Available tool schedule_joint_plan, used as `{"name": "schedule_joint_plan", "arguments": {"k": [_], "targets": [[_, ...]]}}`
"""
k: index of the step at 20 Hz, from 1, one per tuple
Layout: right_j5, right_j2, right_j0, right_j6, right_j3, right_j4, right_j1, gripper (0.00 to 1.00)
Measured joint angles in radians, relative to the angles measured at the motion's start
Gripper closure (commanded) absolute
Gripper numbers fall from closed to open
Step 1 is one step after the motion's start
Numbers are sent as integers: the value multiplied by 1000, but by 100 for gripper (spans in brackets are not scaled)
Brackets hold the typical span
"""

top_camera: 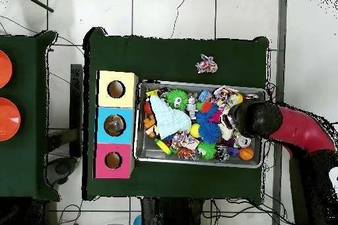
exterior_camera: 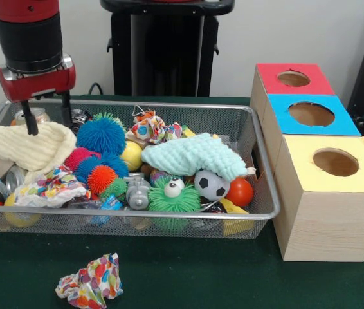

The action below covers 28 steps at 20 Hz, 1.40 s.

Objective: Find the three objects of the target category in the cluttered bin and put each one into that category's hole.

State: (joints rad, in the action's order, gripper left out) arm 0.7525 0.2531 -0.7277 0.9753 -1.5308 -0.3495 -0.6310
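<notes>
My gripper hangs open over the left end of the wire bin, its left fingertip touching a cream cloth. Nothing sits between the fingers. Crumpled colourful paper wads lie in the bin at the back and front left; a third wad lies on the green table outside the bin. To the right stand the red, blue and yellow hole boxes. From overhead, the arm covers the gripper above the bin's right end, and the loose wad lies apart.
The bin also holds spiky balls, a mint cloth, a small football, an orange ball, cans and a green googly-eyed toy. A black pedestal stands behind.
</notes>
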Motion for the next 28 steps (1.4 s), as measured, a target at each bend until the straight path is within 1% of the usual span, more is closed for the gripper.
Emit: {"name": "schedule_joint_plan", "arguments": {"k": [1,5,8,13,22,28], "targets": [[0,-12,7,41,2,15,0,0],[-13,-42,12,149,3,57,-3,0],[-25,-54,12,175,3,68,-4,0],[-65,-83,12,190,3,86,-6,0],[-140,-119,21,190,3,87,-17,0],[-151,-148,41,190,3,87,-16,0]]}}
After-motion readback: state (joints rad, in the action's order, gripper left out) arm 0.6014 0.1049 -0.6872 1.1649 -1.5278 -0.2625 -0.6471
